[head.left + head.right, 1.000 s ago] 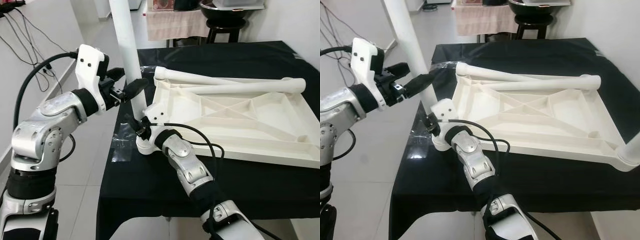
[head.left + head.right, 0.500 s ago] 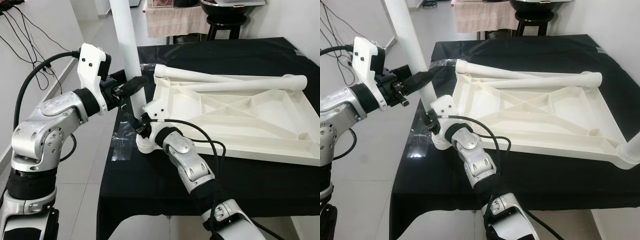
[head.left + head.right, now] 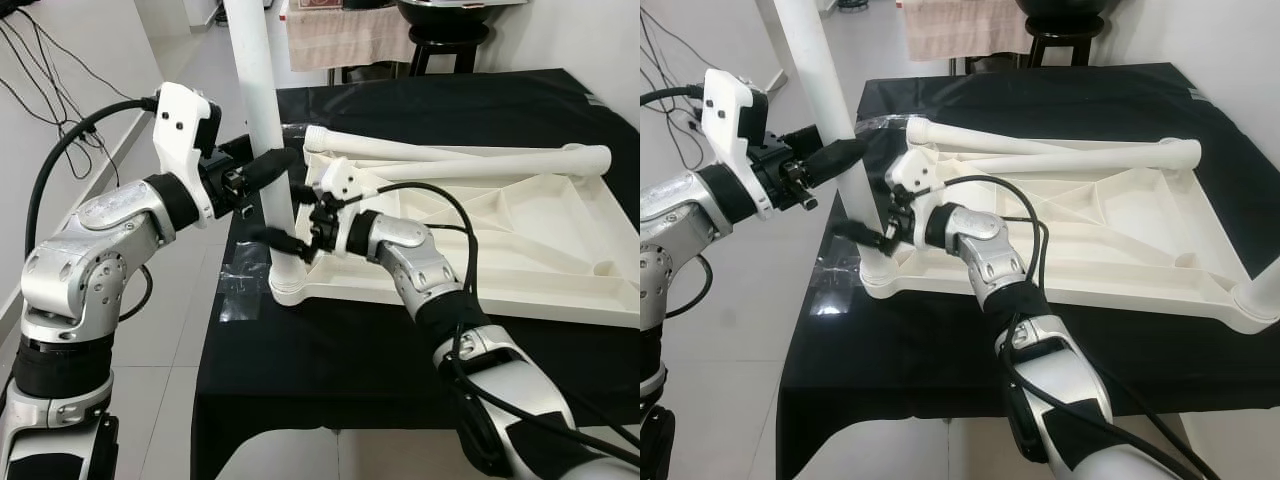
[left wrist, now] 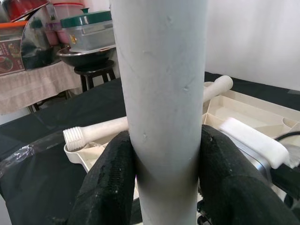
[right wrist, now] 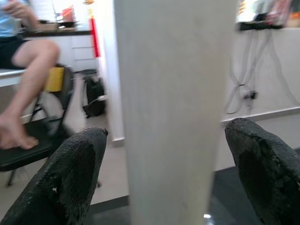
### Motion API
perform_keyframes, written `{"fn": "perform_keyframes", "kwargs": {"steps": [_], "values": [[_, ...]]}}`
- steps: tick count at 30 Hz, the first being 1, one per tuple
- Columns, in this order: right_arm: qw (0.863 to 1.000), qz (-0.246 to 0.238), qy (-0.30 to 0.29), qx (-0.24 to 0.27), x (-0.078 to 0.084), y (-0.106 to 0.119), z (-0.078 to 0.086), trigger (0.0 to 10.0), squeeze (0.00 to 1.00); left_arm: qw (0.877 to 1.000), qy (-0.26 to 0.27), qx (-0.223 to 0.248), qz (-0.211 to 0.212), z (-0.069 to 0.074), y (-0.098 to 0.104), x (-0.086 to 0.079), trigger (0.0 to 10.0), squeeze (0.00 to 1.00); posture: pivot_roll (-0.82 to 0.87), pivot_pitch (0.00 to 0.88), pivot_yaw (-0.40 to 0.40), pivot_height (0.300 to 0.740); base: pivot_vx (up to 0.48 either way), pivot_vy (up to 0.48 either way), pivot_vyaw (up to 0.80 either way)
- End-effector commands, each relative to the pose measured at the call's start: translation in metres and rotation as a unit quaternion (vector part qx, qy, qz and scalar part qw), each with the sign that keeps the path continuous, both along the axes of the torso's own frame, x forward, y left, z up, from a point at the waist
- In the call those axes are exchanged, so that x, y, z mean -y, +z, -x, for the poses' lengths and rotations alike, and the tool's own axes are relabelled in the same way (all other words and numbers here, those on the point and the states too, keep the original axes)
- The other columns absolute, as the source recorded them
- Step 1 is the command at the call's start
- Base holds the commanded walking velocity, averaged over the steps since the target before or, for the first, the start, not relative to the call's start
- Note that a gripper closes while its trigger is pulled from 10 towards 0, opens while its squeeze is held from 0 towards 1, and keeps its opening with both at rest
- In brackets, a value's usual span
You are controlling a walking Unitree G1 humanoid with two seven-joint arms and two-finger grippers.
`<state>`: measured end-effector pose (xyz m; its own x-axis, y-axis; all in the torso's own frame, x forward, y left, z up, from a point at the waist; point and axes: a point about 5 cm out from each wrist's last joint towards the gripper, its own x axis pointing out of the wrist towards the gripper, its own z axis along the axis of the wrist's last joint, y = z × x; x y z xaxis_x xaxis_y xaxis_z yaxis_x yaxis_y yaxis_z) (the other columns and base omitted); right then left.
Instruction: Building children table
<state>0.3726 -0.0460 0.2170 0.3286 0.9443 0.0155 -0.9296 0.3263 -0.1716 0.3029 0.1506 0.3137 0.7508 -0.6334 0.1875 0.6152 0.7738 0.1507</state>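
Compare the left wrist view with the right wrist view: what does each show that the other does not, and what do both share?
The left wrist view alone shows the left gripper clamped on the upright table leg, the upturned tabletop, a loose leg with a threaded end, and containers on a stool behind.

The right wrist view alone shows the right gripper open, its fingers apart from the leg, plus a seated person's leg and wall cables.

Both share the white upright leg standing between two black fingers.
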Motion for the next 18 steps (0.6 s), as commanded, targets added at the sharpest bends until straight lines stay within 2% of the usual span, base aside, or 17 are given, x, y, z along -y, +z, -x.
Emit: {"fn": "perform_keyframes", "kwargs": {"steps": [1, 2, 5, 6, 13, 18], "values": [[1.000, -0.003, 0.026, 0.001, -0.008, 0.004, 0.000, 8.9, 0.00, 1.000, 0.013, -0.024, -0.012, -0.001, -0.009, -0.004, 0.0, 0.00, 0.01, 0.131, 0.034, 0.740, 0.000, 0.000, 0.00], [0.999, -0.003, 0.035, -0.005, -0.009, 0.003, 0.001, 1.1, 0.00, 1.000, 0.013, -0.024, -0.012, 0.000, -0.009, -0.004, 0.0, 0.00, 0.01, 0.132, 0.034, 0.740, 0.000, 0.000, 0.00], [0.999, -0.003, 0.041, -0.010, -0.011, 0.002, 0.001, 1.1, 0.00, 1.000, 0.013, -0.024, -0.012, 0.000, -0.009, -0.004, 0.0, 0.00, 0.01, 0.132, 0.034, 0.740, 0.000, 0.000, 0.00], [0.999, -0.002, 0.042, -0.012, -0.012, -0.001, 0.001, 0.0, 0.00, 1.000, 0.013, -0.025, -0.013, 0.001, -0.010, -0.005, 0.0, 0.00, 0.02, 0.131, 0.034, 0.740, 0.000, 0.000, 0.00], [0.998, 0.006, 0.052, -0.022, -0.014, -0.016, 0.005, 0.0, 0.00, 0.999, 0.016, -0.023, -0.017, 0.003, -0.008, -0.006, 0.0, 0.00, 0.03, 0.125, 0.029, 0.740, 0.000, 0.000, 0.00], [0.998, 0.006, 0.053, -0.024, -0.014, -0.017, 0.005, 0.0, 0.00, 0.999, 0.016, -0.023, -0.018, 0.003, -0.009, -0.006, 0.0, 0.00, 0.03, 0.117, 0.029, 0.740, 0.000, 0.000, 0.00]]}}
